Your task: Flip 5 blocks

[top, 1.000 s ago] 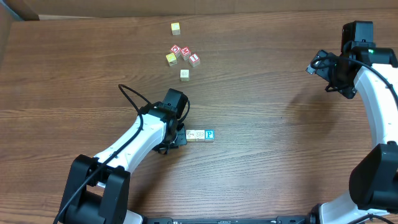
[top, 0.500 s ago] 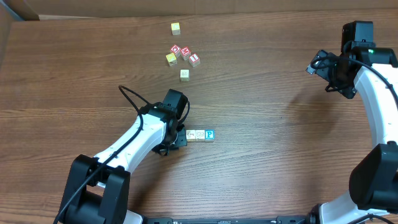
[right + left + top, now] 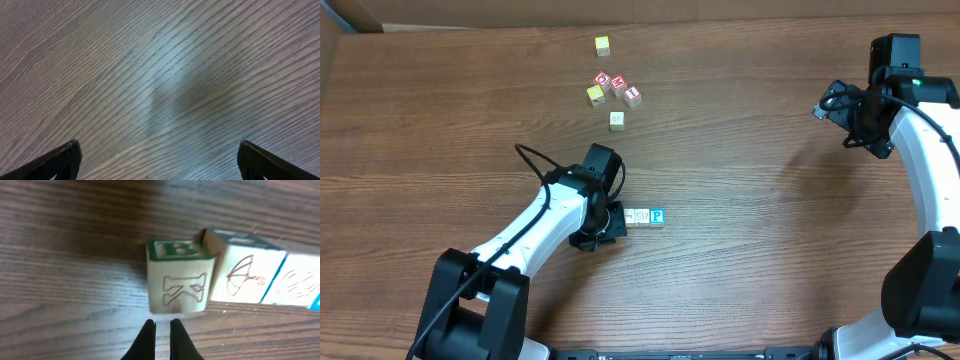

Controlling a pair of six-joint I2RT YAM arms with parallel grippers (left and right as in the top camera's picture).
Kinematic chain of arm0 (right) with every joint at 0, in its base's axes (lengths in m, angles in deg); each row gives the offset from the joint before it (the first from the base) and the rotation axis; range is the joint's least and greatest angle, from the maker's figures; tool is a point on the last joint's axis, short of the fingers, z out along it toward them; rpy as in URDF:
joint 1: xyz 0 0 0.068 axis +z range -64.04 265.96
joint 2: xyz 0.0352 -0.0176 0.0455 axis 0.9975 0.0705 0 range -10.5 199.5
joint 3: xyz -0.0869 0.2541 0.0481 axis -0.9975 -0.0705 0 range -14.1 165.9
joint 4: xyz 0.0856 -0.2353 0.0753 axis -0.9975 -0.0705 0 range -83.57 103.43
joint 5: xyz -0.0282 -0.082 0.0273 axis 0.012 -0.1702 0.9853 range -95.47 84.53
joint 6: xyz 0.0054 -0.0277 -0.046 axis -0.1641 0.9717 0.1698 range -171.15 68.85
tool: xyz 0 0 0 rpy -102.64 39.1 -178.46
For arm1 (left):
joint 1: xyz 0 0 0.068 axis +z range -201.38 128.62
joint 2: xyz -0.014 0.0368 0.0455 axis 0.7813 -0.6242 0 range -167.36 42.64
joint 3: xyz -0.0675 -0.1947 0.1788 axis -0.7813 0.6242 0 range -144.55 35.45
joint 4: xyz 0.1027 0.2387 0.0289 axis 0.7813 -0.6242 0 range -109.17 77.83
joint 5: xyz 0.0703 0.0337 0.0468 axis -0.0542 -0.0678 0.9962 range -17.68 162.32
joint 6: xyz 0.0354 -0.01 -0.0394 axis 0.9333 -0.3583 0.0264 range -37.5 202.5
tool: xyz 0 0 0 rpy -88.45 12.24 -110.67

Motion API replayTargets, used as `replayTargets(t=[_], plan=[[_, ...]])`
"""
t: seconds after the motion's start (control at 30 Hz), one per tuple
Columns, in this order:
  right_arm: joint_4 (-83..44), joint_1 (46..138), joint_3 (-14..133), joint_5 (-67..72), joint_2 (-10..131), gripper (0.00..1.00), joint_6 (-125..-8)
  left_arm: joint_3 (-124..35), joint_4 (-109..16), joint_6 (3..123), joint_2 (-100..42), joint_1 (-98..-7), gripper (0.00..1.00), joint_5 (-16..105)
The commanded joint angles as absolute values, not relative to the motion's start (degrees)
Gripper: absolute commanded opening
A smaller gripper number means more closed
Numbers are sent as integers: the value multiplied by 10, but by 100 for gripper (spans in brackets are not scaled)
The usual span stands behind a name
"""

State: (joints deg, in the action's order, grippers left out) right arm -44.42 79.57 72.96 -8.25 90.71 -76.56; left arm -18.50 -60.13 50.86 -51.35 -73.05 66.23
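- Brown woodgrain tabletop [image 3: 740,250] fills the overhead view. The left arm [image 3: 555,215] reaches down to the left end of a short row of blocks [image 3: 642,216], which ends on the right in the blue "P" block [image 3: 657,216].
- One lone pale block [image 3: 617,119] sits further up, near a loose cluster of red-and-white cubes [image 3: 618,85] and yellow cubes [image 3: 595,94] (no part of the job, as I read it).
- The right arm [image 3: 920,130] sits well apart at the far side, probably to leave the row free.
- From the left wrist, the left fingers [image 3: 149,339] are pressed together and hold nothing, their tips just short of the K block [image 3: 182,282].
- That cube is pale wood with crisp edges. It has an outlined "K" on the face toward the camera and a green-framed letter on top.
- It touches the umbrella block [image 3: 245,275], and a faintly scribbled block [image 3: 300,285] comes next in line.
- Closed tips make one stiff prod, so my guess is a push to tip the cube over (a nudge, not a pinch).
- From the right wrist, the right fingers [image 3: 65,157] are spread wide over bare, streaky grain with nothing between them.
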Motion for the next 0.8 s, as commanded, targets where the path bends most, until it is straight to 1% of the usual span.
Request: replayTargets(t=[0.0, 0.4, 0.77], plan=[[-441, 795, 737, -83, 899, 100, -762, -182, -593, 494, -519, -732, 5, 654], [-441, 795, 737, -83, 899, 100, -762, -182, -581, 495, -519, -732, 4, 685], [-441, 795, 737, -83, 899, 100, -762, -182, -563, 495, -519, -732, 4, 685]])
